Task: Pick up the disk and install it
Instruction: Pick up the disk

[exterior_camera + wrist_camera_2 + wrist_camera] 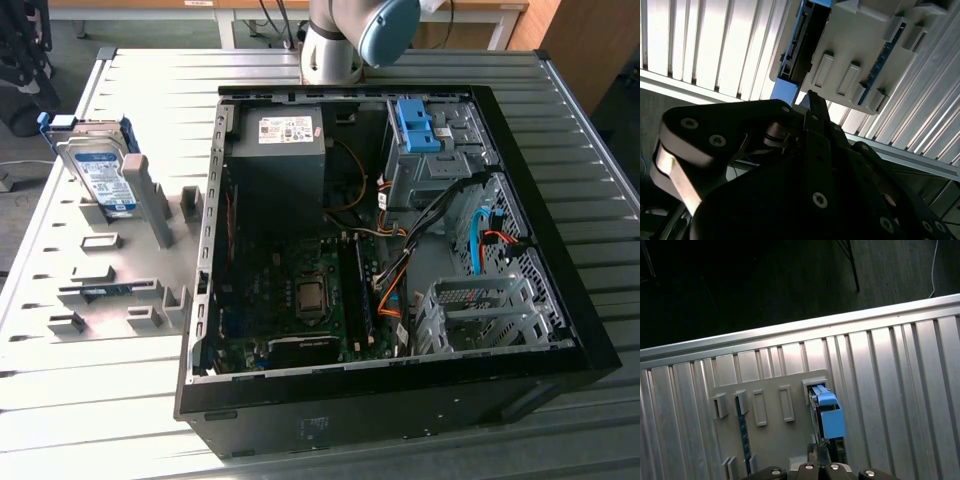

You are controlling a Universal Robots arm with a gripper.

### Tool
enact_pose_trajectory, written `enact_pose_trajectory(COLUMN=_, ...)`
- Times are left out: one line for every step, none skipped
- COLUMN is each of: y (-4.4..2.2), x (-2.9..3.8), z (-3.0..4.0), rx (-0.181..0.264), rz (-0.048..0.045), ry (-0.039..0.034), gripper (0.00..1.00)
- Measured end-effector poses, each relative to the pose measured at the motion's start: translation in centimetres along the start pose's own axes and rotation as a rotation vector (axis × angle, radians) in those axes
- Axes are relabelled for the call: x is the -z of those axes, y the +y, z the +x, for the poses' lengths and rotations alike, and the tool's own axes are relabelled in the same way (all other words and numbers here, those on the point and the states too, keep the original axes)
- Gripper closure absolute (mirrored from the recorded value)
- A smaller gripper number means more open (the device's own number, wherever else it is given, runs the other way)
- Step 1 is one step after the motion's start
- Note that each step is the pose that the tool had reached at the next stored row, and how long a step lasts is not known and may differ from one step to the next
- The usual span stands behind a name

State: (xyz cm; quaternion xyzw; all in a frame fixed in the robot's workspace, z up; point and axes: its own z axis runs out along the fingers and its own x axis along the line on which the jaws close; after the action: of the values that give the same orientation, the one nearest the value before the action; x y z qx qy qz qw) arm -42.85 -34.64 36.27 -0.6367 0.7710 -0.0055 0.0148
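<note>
The disk (98,168) stands on its edge in a grey holder (152,210) on the table (150,78), beside the open computer (560,335); in the second wrist view the gripper (811,96) hangs over it, its fingers (816,131) pressed together, holding nothing.

Look: the disk (103,172) is flat and silver-grey, with a white-and-blue label and a blue carrier frame round its edges.
Pose: on edge, leaning slightly, label face visible.
Place: upper left of the exterior view, slotted in the grey holder (118,268).
First wrist view: the disk (829,417) shows edge-on, its blue frame uppermost.
</note>
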Motion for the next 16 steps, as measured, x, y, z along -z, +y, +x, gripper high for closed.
enact_pose_trajectory(y=0.01, x=-0.01, z=0.0, rx=0.0, rz=0.0002, ry=-0.0001, gripper=0.89)
enact_pose_trajectory(y=0.01, x=0.0, z=0.0, rx=0.0, rz=0.0001, ry=0.0, gripper=0.89)
enact_pose_trajectory(y=0.01, x=0.0, z=0.0, rx=0.0, rz=0.0001, ry=-0.0001, gripper=0.83)
enact_pose_trajectory(y=0.01, x=-0.01, z=0.0, rx=0.0, rz=0.0003, ry=-0.0001, gripper=0.83)
enact_pose_trajectory(y=0.01, x=-0.01, z=0.0, rx=0.001, rz=0.0015, ry=-0.0005, gripper=0.77)
enact_pose_trajectory(y=0.01, x=-0.02, z=0.01, rx=0.005, rz=0.0044, ry=-0.0013, gripper=0.71)
enact_pose_trajectory(y=0.01, x=-0.05, z=0.0, rx=0.012, rz=0.006, ry=-0.002, gripper=0.71)
enact_pose_trajectory(y=0.01, x=-0.07, z=0.0, rx=0.023, rz=0.0067, ry=-0.0023, gripper=0.65)
enact_pose_trajectory(y=0.01, x=-0.13, z=0.0, rx=0.035, rz=0.007, ry=-0.0029, gripper=0.59)
enact_pose_trajectory(y=0.02, x=-0.22, z=-0.01, rx=0.04, rz=0.0069, ry=-0.003, gripper=0.59)
enact_pose_trajectory(y=0.08, x=-0.38, z=-0.1, rx=0.041, rz=0.0067, ry=-0.0027, gripper=0.59)
enact_pose_trajectory(y=0.15, x=-0.54, z=-0.27, rx=0.041, rz=0.0066, ry=-0.0012, gripper=0.53)
enact_pose_trajectory(y=0.24, x=-0.74, z=-0.47, rx=0.041, rz=0.007, ry=0.0001, gripper=0.53)
enact_pose_trajectory(y=0.32, x=-0.94, z=-0.7, rx=0.041, rz=0.0075, ry=0.0012, gripper=0.53)
enact_pose_trajectory(y=0.4, x=-1.12, z=-0.87, rx=0.041, rz=0.0077, ry=0.0028, gripper=0.53)
enact_pose_trajectory(y=0.48, x=-1.31, z=-0.95, rx=0.041, rz=0.008, ry=0.0035, gripper=0.53)
